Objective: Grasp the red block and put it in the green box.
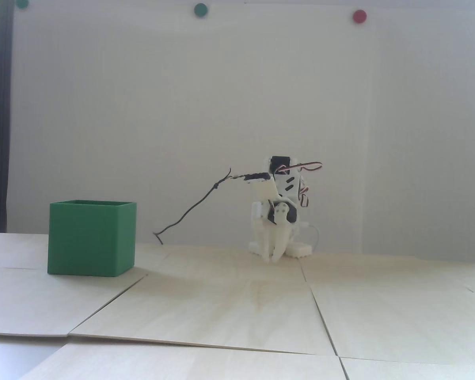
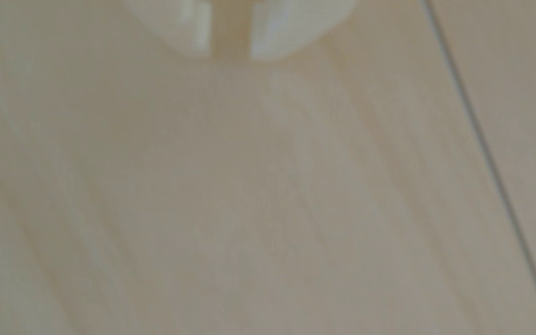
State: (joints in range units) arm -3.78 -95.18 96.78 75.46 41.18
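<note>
- Arm [image 1: 279, 198] is seen folded low at the back of the wooden table [image 1: 237, 308], gripper [image 1: 272, 259] pointed down with its tips close to the surface.
- In the wrist view the gripper [image 2: 230, 54] shows two pale fingers [image 2: 195, 35] with a narrow strip of table between them; nothing is held. They are judged only slightly parted.
- Green box [image 1: 91, 239] stands on the table, well apart from the arm, toward the left of the fixed view; its open top faces up.
- Red block is not found in either view. It cannot be said whether it lies inside the box, behind it, or out of frame.
- Step in hand is judged to be locating the block. The wrist should be raised first, so that more table is taken in, and the fingers spread wide before any descent.
- The box interior is hidden by its near walls.
- Wrist view is blurred; only wood grain and one board seam [image 2: 492, 167] are made out.
- A black cable [image 1: 194, 208] trails off the arm to the table; it should be kept clear of any sweep toward the box.
</note>
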